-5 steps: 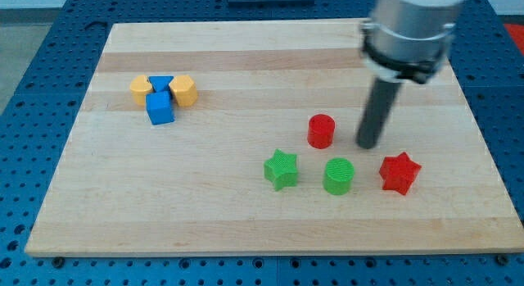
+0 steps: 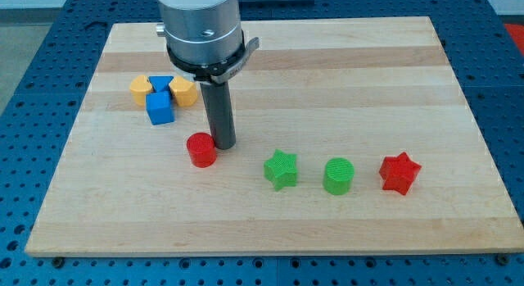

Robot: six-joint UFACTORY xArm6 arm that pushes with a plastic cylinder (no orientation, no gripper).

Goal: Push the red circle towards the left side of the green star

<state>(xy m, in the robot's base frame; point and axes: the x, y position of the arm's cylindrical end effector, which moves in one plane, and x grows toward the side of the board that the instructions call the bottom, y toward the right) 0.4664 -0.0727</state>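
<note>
The red circle lies left of the board's middle, well to the left of the green star and slightly higher in the view. My tip stands right against the red circle's upper right side, between it and the green star. The rod rises from there to the arm's grey body at the view's top.
A green circle and a red star lie in a row to the right of the green star. A cluster of two yellow blocks and two blue blocks sits at the upper left of the wooden board.
My tip has swept from the right of the red circle to the left. The red circle has slid far left and a little down, past the green star.
</note>
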